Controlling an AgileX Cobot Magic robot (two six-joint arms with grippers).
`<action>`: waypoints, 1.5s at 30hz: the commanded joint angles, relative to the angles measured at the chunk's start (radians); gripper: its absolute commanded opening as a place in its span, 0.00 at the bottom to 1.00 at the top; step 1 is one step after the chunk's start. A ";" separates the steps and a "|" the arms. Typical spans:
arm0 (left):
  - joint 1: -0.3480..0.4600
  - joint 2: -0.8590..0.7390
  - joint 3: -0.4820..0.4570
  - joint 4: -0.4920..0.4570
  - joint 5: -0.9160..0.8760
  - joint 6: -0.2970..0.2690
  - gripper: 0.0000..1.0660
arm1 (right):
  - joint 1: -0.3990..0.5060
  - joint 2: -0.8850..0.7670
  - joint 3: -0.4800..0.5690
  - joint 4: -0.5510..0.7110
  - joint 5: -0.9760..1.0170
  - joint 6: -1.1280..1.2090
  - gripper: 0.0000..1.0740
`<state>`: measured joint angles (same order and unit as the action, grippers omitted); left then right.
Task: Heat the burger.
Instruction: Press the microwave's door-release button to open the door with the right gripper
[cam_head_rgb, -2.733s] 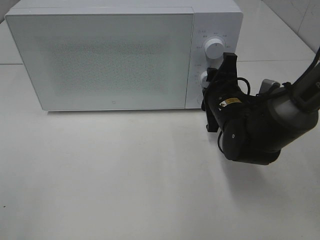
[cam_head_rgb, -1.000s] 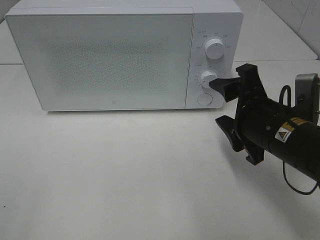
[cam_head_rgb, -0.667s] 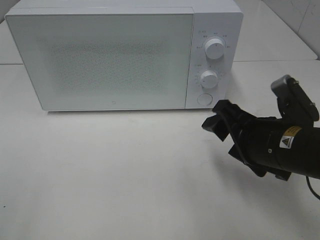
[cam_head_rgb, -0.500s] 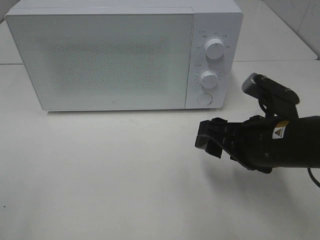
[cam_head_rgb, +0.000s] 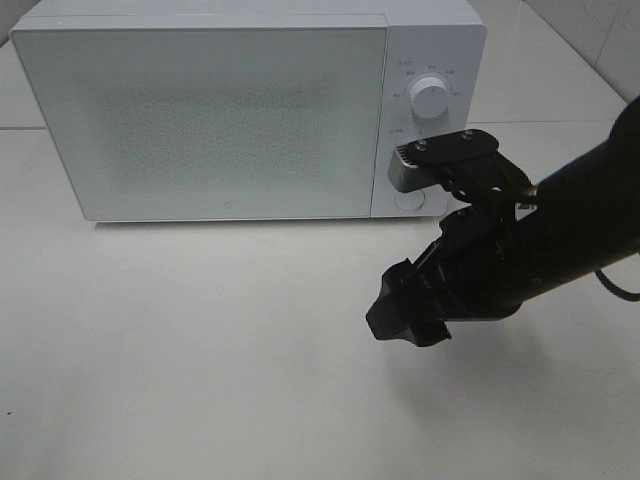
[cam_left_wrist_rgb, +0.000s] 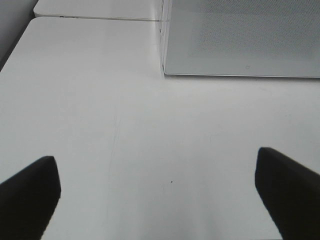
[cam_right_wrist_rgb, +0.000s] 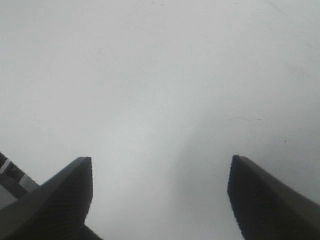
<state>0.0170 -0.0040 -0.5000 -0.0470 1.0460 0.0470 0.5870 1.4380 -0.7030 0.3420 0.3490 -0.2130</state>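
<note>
The left gripper (cam_left_wrist_rgb: 160, 197) appears only in its own wrist view. Its two dark fingertips (cam_left_wrist_rgb: 30, 192) sit in the lower left and lower right corners of that frame, spread wide. Between them lies only the white table (cam_left_wrist_rgb: 100, 110), so it holds nothing. In the upper right of the same frame the lower corner of the white microwave (cam_left_wrist_rgb: 240, 40) rests on the table.

In the high view the microwave (cam_head_rgb: 200, 120) fills the upper left and the middle. Its door (cam_head_rgb: 300, 195) is closed and its front is milky, so the inside does not show. The burger is in no view, and I cannot tell where it is. Right of the door is the control panel with the upper dial (cam_head_rgb: 431, 98). Below it the grey camera mount (cam_head_rgb: 440, 160) of the right arm covers part of the panel, and a round button (cam_head_rgb: 408, 201) shows under the mount.

The right arm comes in from the right edge. The right gripper (cam_head_rgb: 405, 312) hangs over bare table (cam_head_rgb: 180, 370) at the lower middle, apart from the microwave. In its wrist view the dark fingers (cam_right_wrist_rgb: 55, 202) stand wide apart, with only table between them.
</note>
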 joint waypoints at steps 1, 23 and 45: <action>0.000 -0.026 0.003 -0.006 -0.009 -0.001 0.92 | -0.004 -0.016 -0.046 -0.040 0.104 -0.006 0.69; 0.000 -0.026 0.003 -0.006 -0.009 -0.001 0.92 | -0.004 -0.329 -0.149 -0.253 0.606 0.200 0.69; 0.000 -0.026 0.003 -0.006 -0.009 -0.001 0.92 | -0.174 -1.008 0.176 -0.419 0.541 0.298 0.69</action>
<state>0.0170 -0.0040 -0.5000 -0.0470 1.0460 0.0470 0.4270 0.4430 -0.5320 -0.0710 0.9020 0.0790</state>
